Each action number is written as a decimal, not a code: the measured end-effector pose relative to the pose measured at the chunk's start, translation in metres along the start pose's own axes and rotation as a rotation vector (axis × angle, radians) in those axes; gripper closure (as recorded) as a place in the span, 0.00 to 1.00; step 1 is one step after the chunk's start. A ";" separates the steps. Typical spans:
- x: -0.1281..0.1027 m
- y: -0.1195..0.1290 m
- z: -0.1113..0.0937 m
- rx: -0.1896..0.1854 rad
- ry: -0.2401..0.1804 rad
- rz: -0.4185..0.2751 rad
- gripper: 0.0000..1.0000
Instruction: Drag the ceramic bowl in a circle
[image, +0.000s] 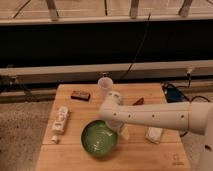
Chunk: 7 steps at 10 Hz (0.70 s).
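Observation:
The ceramic bowl (99, 138) is round, shallow and glossy green with a paler centre. It sits on the wooden table (75, 107) near the front, left of middle. My white arm (160, 117) reaches in from the right. The gripper (114, 121) hangs at its end over the bowl's upper right rim, mostly hidden behind the arm's wrist. I cannot tell whether it touches the rim.
A small white cup (104, 86) stands at the back of the table. A dark brown bar (80, 95) lies at the back left. A white packet (60, 120) lies at the left, another white packet (154, 134) at the right. A red item (138, 101) lies behind the arm.

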 end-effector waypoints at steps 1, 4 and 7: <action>0.000 -0.001 0.000 0.001 -0.005 -0.005 0.20; 0.002 -0.003 0.003 0.002 -0.009 -0.012 0.20; 0.001 -0.008 0.008 0.004 -0.014 -0.024 0.20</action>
